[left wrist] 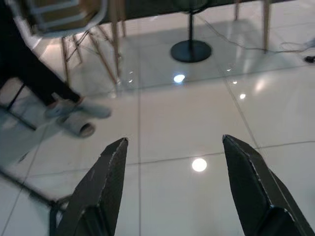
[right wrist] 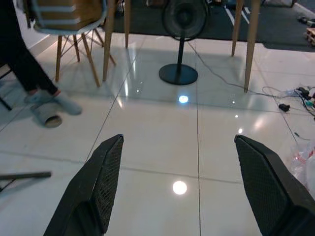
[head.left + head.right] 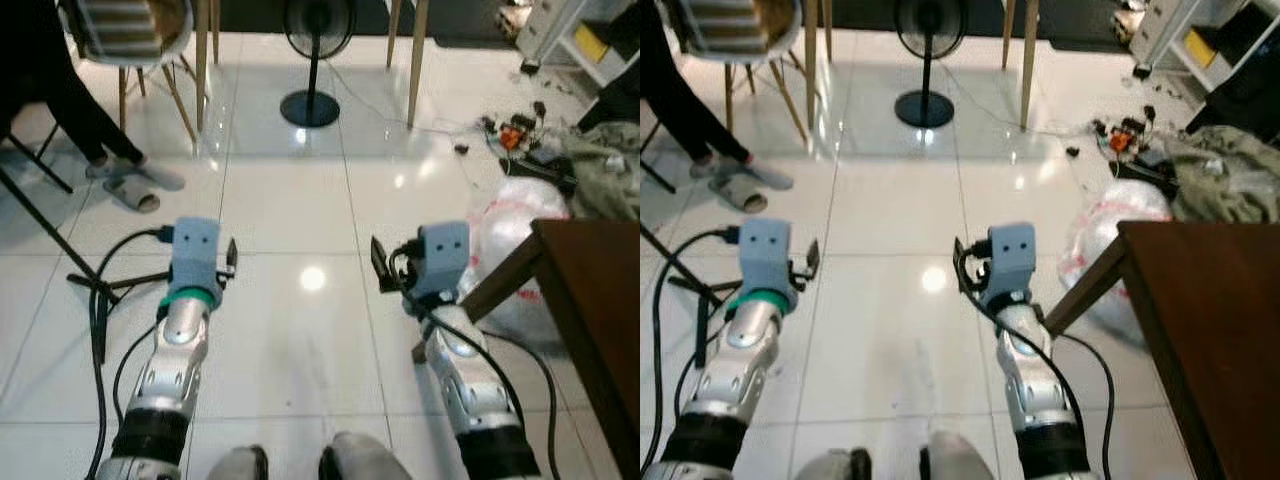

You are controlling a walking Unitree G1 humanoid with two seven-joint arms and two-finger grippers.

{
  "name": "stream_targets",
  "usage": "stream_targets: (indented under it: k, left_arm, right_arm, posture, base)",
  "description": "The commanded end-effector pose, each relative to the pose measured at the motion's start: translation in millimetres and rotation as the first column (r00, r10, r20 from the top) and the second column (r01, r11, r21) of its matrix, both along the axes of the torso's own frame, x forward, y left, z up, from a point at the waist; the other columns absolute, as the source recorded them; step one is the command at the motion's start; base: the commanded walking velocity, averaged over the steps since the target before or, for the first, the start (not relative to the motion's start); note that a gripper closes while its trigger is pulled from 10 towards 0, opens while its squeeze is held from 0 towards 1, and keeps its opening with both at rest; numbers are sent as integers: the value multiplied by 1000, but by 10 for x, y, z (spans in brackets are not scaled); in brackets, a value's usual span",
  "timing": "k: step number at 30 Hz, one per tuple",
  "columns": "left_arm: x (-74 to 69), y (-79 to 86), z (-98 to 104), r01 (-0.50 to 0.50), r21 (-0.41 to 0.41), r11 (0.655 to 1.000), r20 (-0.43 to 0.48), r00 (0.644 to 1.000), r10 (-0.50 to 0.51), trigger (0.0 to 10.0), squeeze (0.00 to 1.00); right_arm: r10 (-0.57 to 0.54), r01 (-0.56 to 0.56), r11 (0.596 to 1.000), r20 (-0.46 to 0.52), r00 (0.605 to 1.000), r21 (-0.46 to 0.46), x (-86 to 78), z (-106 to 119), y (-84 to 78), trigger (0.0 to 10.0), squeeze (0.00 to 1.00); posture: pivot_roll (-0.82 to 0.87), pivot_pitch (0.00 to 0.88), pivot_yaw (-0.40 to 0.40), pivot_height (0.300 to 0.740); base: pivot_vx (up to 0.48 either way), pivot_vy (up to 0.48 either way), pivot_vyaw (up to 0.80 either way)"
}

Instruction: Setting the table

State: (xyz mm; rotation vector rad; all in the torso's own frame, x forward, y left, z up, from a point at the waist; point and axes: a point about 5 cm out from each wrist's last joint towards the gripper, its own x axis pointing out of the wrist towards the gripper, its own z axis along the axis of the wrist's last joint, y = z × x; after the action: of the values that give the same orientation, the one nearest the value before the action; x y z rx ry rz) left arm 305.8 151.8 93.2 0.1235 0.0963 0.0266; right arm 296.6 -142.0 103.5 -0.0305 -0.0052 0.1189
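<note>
A dark brown wooden table (image 3: 592, 300) stands at my right, with one corner and a leg in sight. Both arms are held forward over the glossy white tile floor (image 3: 300, 200). My left gripper (image 1: 174, 141) is open, its two black fingers wide apart with only floor between them. My right gripper (image 2: 178, 139) is open too and holds nothing. It hangs just left of the table's corner.
Ahead are a black standing fan (image 3: 312, 60), two wooden legs (image 3: 415, 60) and a chair (image 3: 130, 40). A person's legs in slippers (image 3: 130, 185) are at far left. Black cables (image 3: 100, 300) trail on the left. A white plastic bag (image 3: 520, 215), small clutter (image 3: 515, 135) and green cloth (image 3: 610, 165) lie to the right.
</note>
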Motion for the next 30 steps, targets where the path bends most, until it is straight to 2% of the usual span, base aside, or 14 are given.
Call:
stream_targets:
  k: [1, 10, 30]
  left_arm:
    - [-14, -47, -48, 14, 0, 1000, -22, 1000, -14, 10000, 0]
    - [-12, -54, -49, 17, 0, 1000, -22, 1000, -17, 10000, 0]
    - [-29, -59, -65, 24, 12, 1000, -24, 999, -24, 10000, 0]
  right_arm:
    - [-22, 22, 1000, -28, 999, 1, -19, -53, -60, 10000, 0]
    - [-25, 25, 1000, -31, 999, 4, -15, -53, -64, 10000, 0]
    - [-10, 10, 1000, -4, 1000, -9, 25, -8, -39, 10000, 0]
  posture:
    - [-178, 0, 31, 740]
    - [-178, 0, 32, 740]
    - [-165, 0, 30, 740]
  base:
    - [480, 0, -800]
    - [480, 0, -800]
    - [480, 0, 0]
